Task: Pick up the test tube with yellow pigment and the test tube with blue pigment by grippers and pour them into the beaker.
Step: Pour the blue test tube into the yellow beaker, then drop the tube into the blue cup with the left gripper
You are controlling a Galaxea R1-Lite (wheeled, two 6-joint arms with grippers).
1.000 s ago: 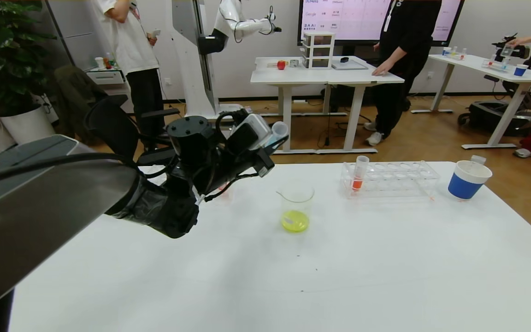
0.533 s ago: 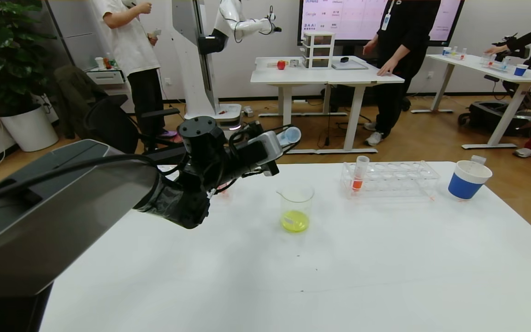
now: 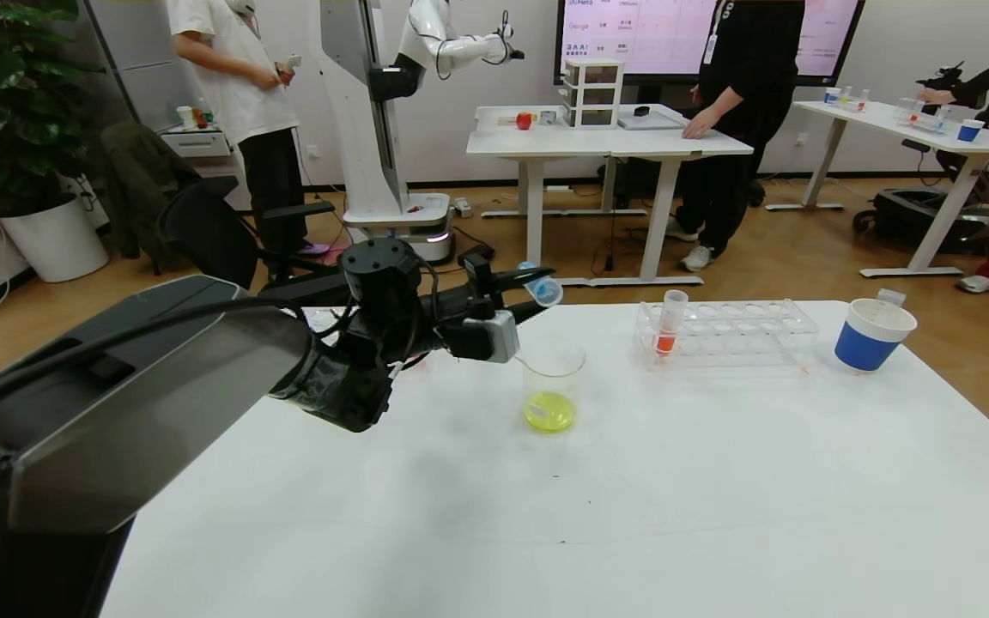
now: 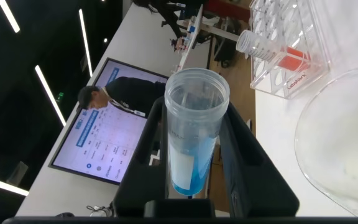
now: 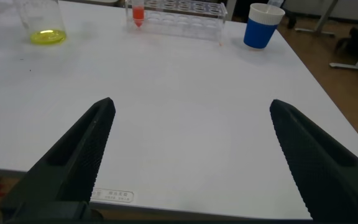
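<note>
My left gripper is shut on the test tube with blue pigment, held nearly level with its mouth pointing right, just above and behind the beaker's rim. In the left wrist view the tube sits between the black fingers, blue liquid pooled at its round bottom. The beaker stands mid-table with yellow liquid in it; its rim also shows in that wrist view. My right gripper is open over the table's near edge, holding nothing. The test tube with yellow pigment is in the blue-and-white paper cup.
A clear tube rack right of the beaker holds one tube of orange-red liquid. A blue-and-white paper cup stands at the far right. People, desks and another robot are beyond the table.
My left wrist has rolled over, so its grey box now hangs underneath. The blue tube has tipped from mouth-up to nearly level and dropped closer to the beaker.
</note>
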